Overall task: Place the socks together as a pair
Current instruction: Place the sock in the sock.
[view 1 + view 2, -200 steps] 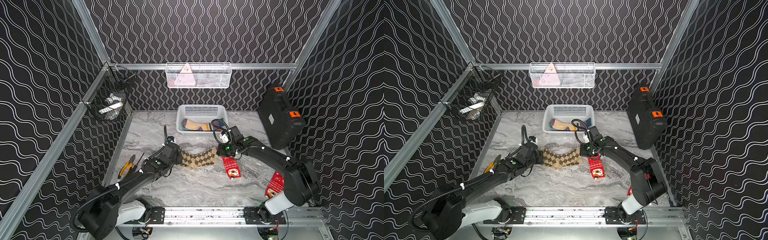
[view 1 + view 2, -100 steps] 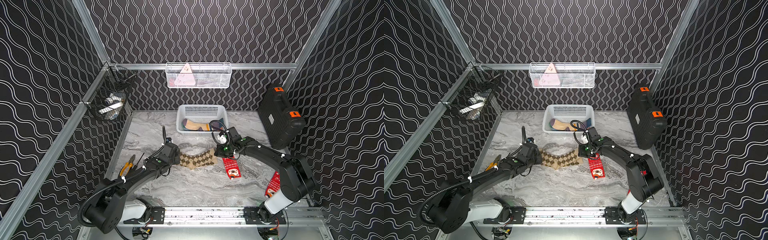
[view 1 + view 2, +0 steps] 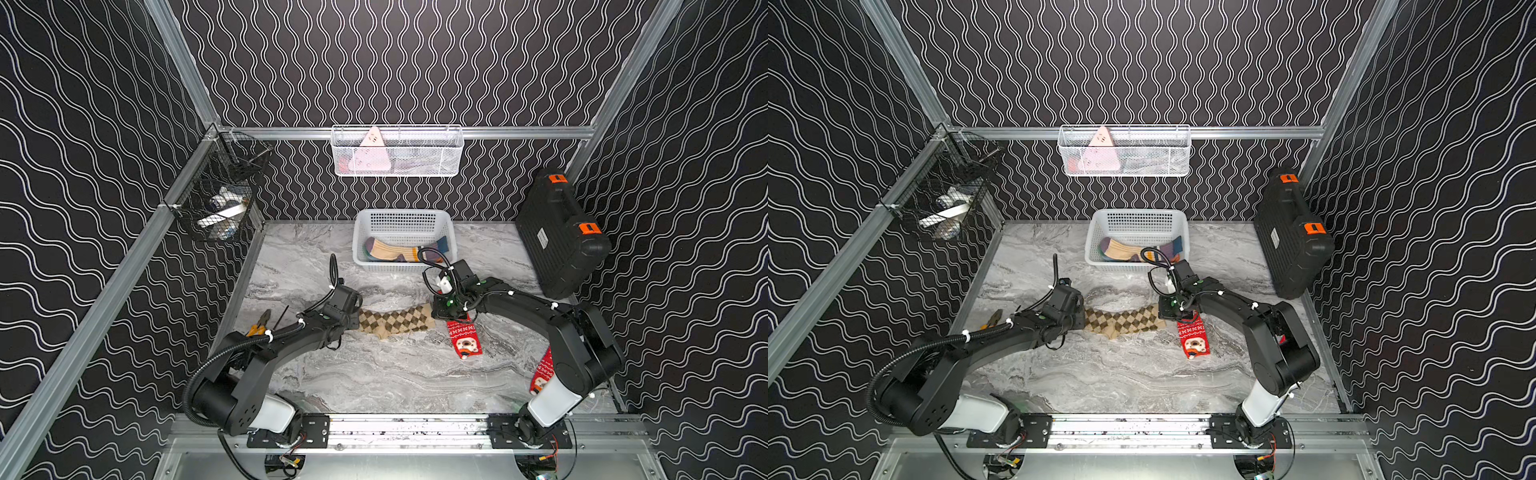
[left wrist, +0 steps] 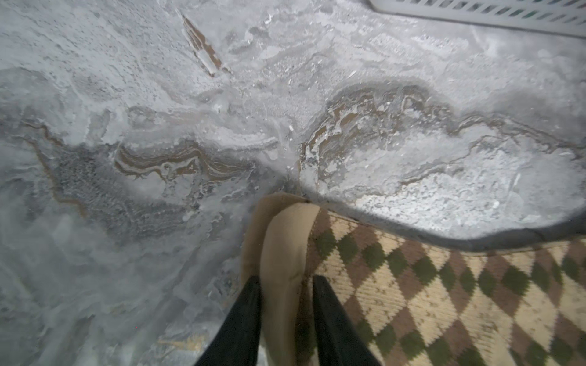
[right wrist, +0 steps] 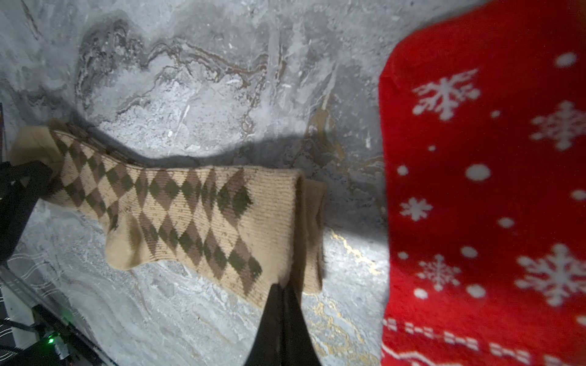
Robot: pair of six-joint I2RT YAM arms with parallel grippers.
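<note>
Two tan-brown argyle socks (image 3: 395, 322) (image 3: 1121, 322) lie one on the other across the middle of the table. My left gripper (image 3: 356, 325) (image 4: 287, 279) is at their toe end (image 4: 285, 240); its jaws stand apart with the tan toe fold between them and a gap beside one finger. My right gripper (image 3: 434, 313) (image 5: 282, 289) is shut on the cuff (image 5: 304, 228) at the opposite end. A red Christmas sock (image 3: 464, 340) (image 3: 1194, 338) (image 5: 475, 190) lies just beside the cuff. Another red sock (image 3: 542, 370) shows behind the right arm. A striped sock (image 3: 395, 251) lies in the white basket (image 3: 403, 216).
Pliers (image 3: 259, 326) lie by the left wall. A black case (image 3: 557, 237) leans at the back right. A white wire basket (image 3: 397, 151) hangs on the back wall and a black one (image 3: 220, 203) on the left rail.
The left gripper's jaws have parted around the argyle toe. Both grippers came down toward the table. The right gripper stays shut on the cuff.
</note>
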